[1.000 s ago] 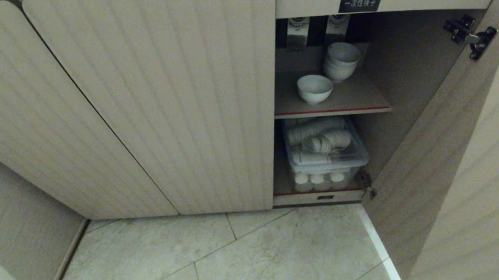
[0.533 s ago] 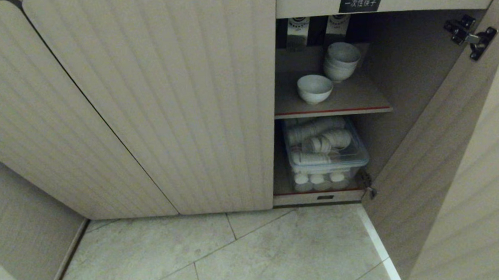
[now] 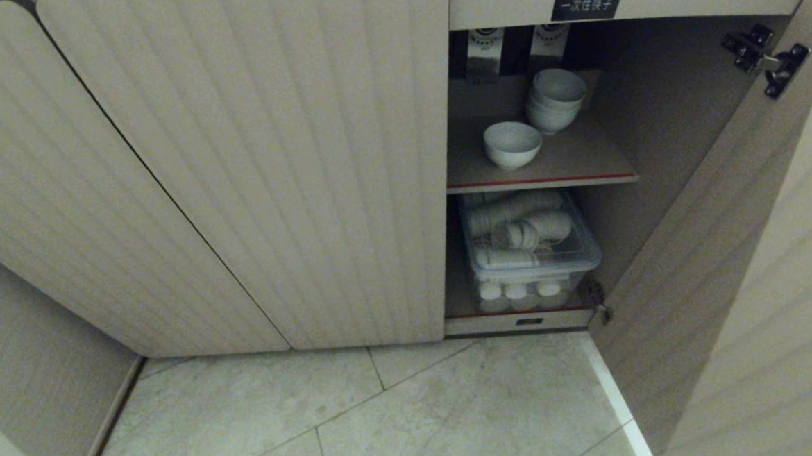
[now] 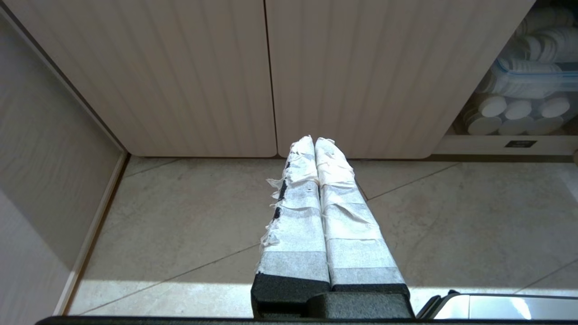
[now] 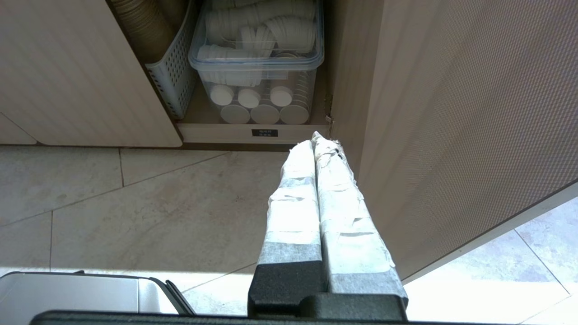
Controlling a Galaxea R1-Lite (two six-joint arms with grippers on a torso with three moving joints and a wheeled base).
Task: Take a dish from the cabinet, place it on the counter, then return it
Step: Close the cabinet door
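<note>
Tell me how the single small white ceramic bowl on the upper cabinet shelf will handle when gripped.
The single small white ceramic bowl looks glossy, so it may slip between gripper fingers. It appears rigid and probably breakable if knocked against the stack of nested white bowls behind it. Its body tapers toward the base, so a push near the rim might tip it.
</note>
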